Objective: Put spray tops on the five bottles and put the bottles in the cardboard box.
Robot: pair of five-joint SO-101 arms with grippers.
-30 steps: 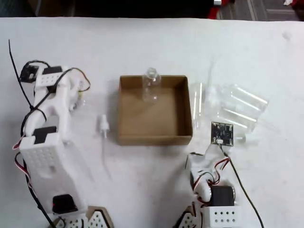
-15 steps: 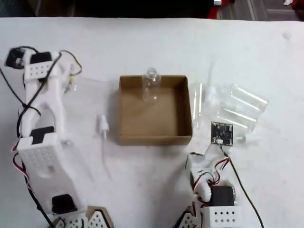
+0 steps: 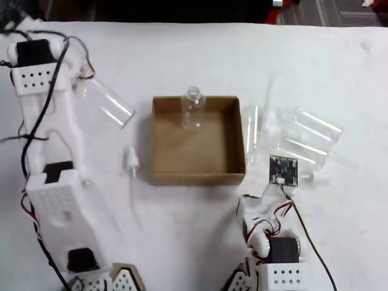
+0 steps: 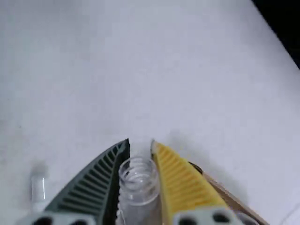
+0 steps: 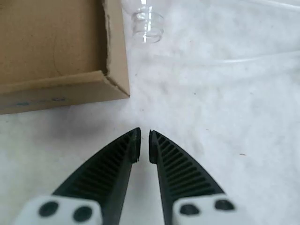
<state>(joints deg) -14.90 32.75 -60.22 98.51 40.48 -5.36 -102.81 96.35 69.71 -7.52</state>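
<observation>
My left gripper is shut on the threaded neck of a clear bottle, which has no spray top. From above, that bottle sticks out slantwise from the left gripper, raised at the table's far left. A white spray top lies on the table just left of the cardboard box. One clear bottle is inside the box against its far wall. My right gripper is shut on nothing, low over the table by the box's near right corner.
Several clear bottles lie in a heap right of the box; one open neck shows past the box corner. The right arm's base sits at the near edge, the left arm's base at the near left.
The left arm has swung up and toward the far left corner, carrying the bottle, which now shows tilted out from the gripper. The right arm has not moved.
</observation>
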